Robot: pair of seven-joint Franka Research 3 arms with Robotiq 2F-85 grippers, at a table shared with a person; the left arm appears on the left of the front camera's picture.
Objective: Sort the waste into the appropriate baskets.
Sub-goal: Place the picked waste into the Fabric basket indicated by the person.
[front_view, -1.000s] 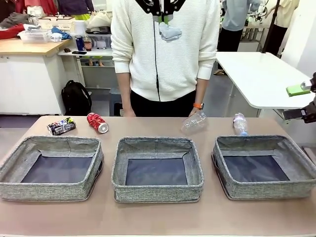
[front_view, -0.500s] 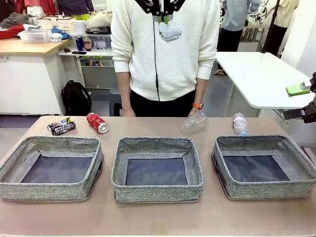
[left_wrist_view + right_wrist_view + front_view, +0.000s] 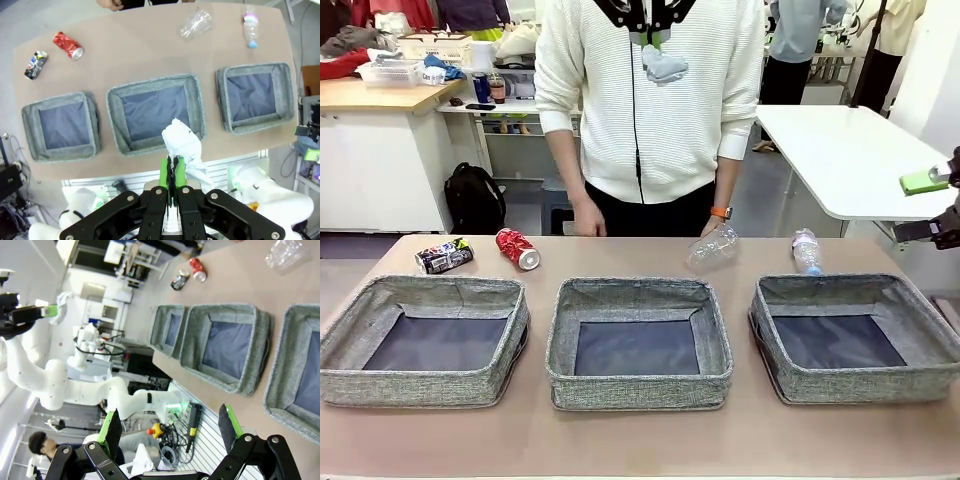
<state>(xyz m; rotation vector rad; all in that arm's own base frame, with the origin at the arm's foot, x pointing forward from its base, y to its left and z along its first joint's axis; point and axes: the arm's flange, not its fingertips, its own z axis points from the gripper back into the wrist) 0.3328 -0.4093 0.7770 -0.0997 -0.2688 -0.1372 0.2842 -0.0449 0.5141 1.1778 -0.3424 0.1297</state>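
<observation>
- The left gripper [image 3: 173,169] hangs high over the near edge of the worktop [image 3: 640,440], its jaws clamped on the small crumpled white paper ball [image 3: 184,147].
- The right gripper [image 3: 170,432] is off the worktop's right side, with its jaws spread wide and nothing between them.
- The left basket [image 3: 420,385], middle basket [image 3: 638,388] and right basket [image 3: 860,385] sit in a row, dark bottoms showing.
- Beyond the left basket, the dark multicoloured can [image 3: 444,257] lies on its side, long axis roughly left to right.
- Just beside it, the red drink can [image 3: 518,249] lies diagonally, silver end pointing near-right.
- Beyond the middle basket's right corner, the clear crushed plastic bottle [image 3: 712,247] slants from near-left to far-right. Whether the person's hand [image 3: 713,227] at its far end touches it, I cannot tell.
- Beyond the right basket, the small clear bottle [image 3: 806,251] lies with its long axis near to far, blue cap towards the robot.
</observation>
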